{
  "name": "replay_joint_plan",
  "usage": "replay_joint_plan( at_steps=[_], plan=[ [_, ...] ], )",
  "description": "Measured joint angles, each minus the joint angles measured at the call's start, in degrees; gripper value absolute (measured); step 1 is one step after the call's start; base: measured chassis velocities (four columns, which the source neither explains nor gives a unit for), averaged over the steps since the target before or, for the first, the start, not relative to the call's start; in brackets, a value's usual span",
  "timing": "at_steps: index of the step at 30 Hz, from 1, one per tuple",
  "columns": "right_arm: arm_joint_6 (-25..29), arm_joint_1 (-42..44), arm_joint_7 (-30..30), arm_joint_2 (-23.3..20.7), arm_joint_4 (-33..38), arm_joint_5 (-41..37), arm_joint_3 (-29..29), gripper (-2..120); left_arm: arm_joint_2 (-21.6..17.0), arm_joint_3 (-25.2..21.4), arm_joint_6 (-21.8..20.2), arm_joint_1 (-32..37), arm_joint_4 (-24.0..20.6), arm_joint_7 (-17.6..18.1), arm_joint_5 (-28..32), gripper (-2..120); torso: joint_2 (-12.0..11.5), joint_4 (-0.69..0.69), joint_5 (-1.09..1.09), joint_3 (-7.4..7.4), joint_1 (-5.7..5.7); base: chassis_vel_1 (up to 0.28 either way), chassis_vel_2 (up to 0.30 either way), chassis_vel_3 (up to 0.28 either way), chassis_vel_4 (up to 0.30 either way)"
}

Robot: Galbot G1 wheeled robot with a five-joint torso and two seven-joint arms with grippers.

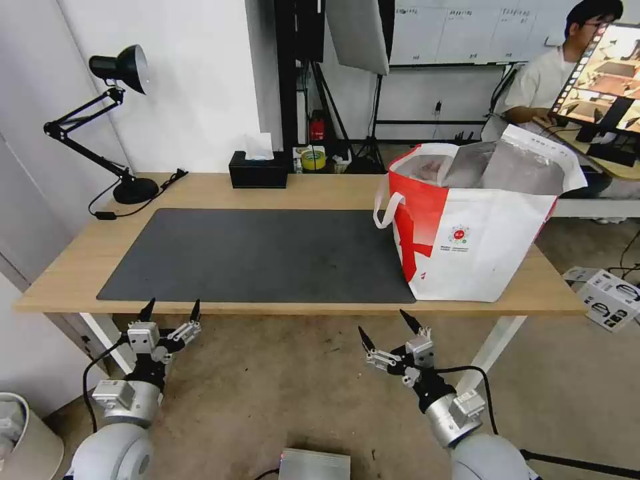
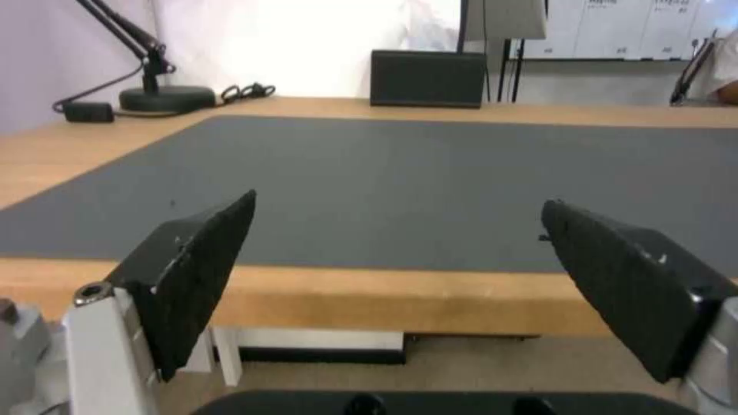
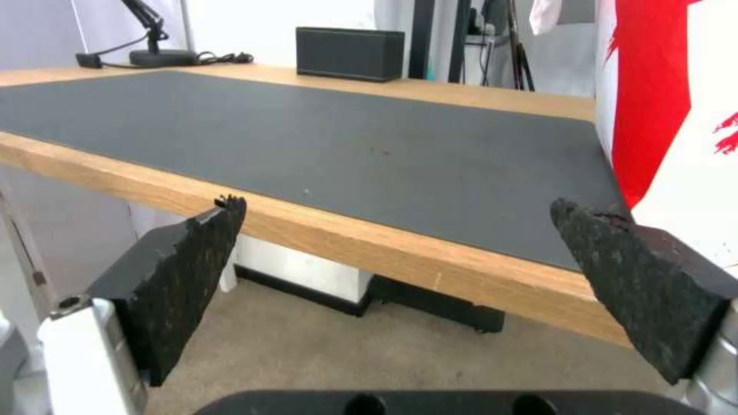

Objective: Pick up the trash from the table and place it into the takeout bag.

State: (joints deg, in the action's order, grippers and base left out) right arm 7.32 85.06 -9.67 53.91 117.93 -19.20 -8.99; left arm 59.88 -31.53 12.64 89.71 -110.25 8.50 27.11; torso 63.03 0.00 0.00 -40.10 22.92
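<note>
The takeout bag [image 1: 480, 233] stands open on the right end of the table [image 1: 73, 260], white and red with silver foil lining; its red-and-white side [image 3: 677, 115] also fills the edge of the right wrist view. The dark grey mat [image 1: 267, 253] lies bare. The trash is out of view. My left gripper [image 1: 171, 305] hangs open just in front of the table's front edge at the left, facing the mat [image 2: 430, 184]. My right gripper [image 1: 382, 321] is open too, in front of the front edge near the bag's left corner.
A black desk lamp [image 1: 120, 73] with its cable stands at the back left. A black tissue box [image 1: 258, 172] sits at the back middle. On the floor, a white box [image 1: 610, 300] lies at the right and a bin [image 1: 20, 433] at the left.
</note>
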Motion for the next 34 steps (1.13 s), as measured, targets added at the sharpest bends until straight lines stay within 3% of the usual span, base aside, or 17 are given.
replay_joint_plan(
  at_steps=[34],
  plan=[
    [0.00,0.00,0.00,0.00,0.00,0.00,0.00,100,-0.19,0.60,-1.05,-0.31,0.12,0.19,1.67,100,-0.01,0.00,0.00,0.00,0.00,0.000,0.000,0.000,0.000]
  ],
)
